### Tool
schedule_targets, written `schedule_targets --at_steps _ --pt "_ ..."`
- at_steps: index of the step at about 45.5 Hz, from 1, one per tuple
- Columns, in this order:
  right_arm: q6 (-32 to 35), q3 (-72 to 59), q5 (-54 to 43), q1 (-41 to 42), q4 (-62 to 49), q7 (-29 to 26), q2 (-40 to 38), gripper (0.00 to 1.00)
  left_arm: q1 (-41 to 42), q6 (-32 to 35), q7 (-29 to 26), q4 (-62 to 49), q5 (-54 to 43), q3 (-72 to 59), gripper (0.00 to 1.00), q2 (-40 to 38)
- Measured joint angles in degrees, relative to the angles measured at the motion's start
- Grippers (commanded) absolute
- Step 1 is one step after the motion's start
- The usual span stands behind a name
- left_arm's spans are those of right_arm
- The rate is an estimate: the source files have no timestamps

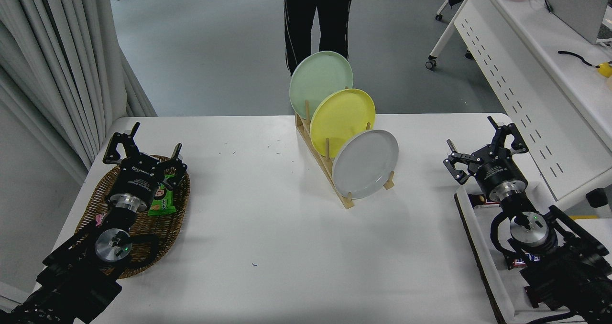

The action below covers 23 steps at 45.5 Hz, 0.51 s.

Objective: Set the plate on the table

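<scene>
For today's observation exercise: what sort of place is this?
Probably a robotics lab or office: a wheeled white desk with slotted side panel, grey floor, and staged coloured plates in a wooden rack.

- White table (267, 247), rounded corners, matt top.
- Wooden plate rack (330, 168), centre, far half.
- Oval wicker basket (143, 228), left edge.
- White tray (483, 238), right edge.
</scene>
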Motion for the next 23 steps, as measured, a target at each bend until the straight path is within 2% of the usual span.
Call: schedule_targets --at_steps 10,23 --pt "-0.5 -4.7 1.3 2.0 -0.1 -0.1 -1.9 1.0 0.0 0.0 0.0 0.0 0.0 0.0 1.0 0.0" --pt "-1.2 -21.2 11.1 6.7 0.6 -0.1 -6.1 1.0 0.0 0.0 0.0 0.0 0.0 0.0 1.0 0.0"
